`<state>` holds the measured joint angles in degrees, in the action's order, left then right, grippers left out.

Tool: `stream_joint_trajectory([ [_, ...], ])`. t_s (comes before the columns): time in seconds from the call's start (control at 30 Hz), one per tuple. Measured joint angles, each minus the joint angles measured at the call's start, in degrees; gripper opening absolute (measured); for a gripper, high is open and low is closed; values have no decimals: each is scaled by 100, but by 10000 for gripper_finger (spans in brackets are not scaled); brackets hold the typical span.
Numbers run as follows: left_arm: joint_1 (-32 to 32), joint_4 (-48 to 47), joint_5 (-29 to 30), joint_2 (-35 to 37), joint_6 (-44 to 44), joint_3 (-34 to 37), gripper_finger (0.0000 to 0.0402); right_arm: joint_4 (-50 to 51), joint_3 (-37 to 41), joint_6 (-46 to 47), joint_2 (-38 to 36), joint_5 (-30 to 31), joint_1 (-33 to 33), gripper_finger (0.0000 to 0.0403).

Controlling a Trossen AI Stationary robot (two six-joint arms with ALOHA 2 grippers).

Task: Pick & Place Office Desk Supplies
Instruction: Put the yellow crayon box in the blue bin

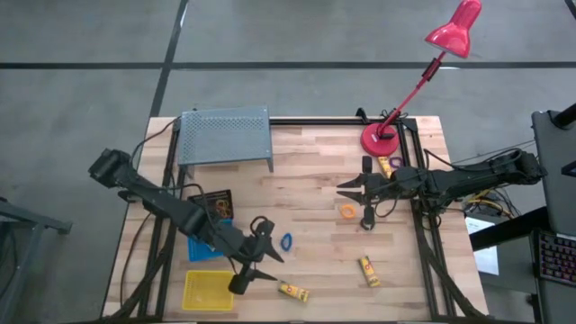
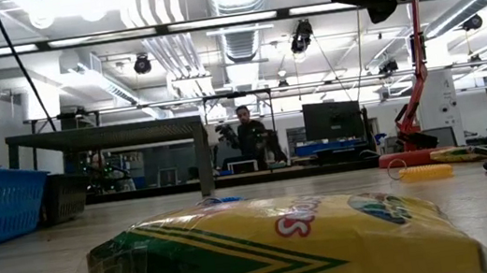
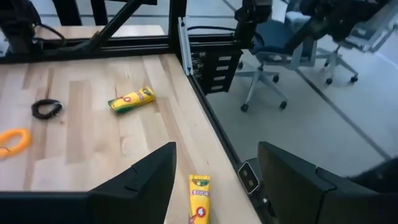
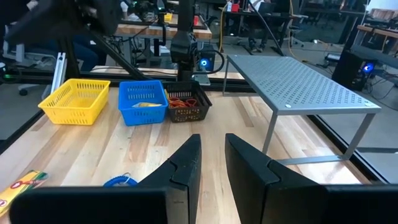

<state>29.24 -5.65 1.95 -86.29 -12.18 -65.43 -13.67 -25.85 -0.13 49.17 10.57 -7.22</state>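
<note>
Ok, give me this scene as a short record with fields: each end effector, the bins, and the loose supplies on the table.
left end effector: open, high over the table's near edge, beside the yellow bin, holding nothing
right end effector: nearly closed, nothing seen between its fingers, near the lamp base
bins: black bin with red and orange loops, blue bin, yellow bin, in a row
crayon packs: one in front of the left end effector, another further right
loose rings: orange, blue
shelf: grey perforated riser, back left
</note>
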Motion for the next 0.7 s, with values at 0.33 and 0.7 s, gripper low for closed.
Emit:
stream_joint_trajectory([
  [0.33, 289, 724, 604, -56, -132, 385, 229, 16, 0, -1, 0, 1, 1, 68],
  [0.7, 421, 1190, 1315, -919, -58, 393, 221, 13, 0, 3, 0, 2, 2, 68],
])
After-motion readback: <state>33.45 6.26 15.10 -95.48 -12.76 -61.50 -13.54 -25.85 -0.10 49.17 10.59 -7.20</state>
